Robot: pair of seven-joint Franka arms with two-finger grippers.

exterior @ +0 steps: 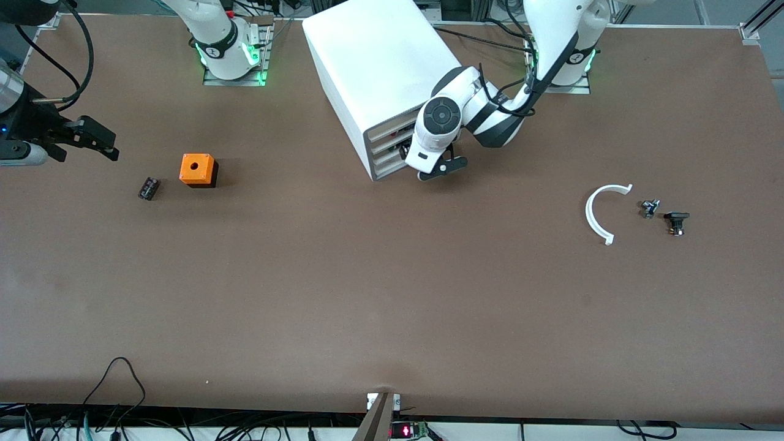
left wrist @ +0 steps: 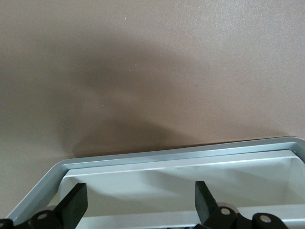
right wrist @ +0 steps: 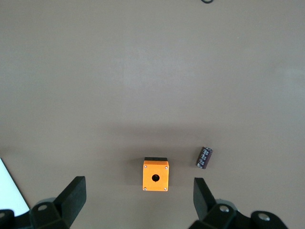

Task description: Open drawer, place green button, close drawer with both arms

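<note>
At cabinet (exterior: 380, 79) front: left hand (exterior: 442, 168) released | right hand (exterior: 92, 139) released, waiting above table (exterior: 392, 294)

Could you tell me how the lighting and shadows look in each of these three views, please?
Front view: even light, short dark shadow beside the orange cube. Left wrist view: a broad soft shadow on the table past the drawer, left gripper fingers dark. Right wrist view: flat light, faint shadowing above the right gripper.

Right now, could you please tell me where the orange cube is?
The orange cube sits toward the right arm's end of the table, beside a small black part, under the open right gripper.
</note>
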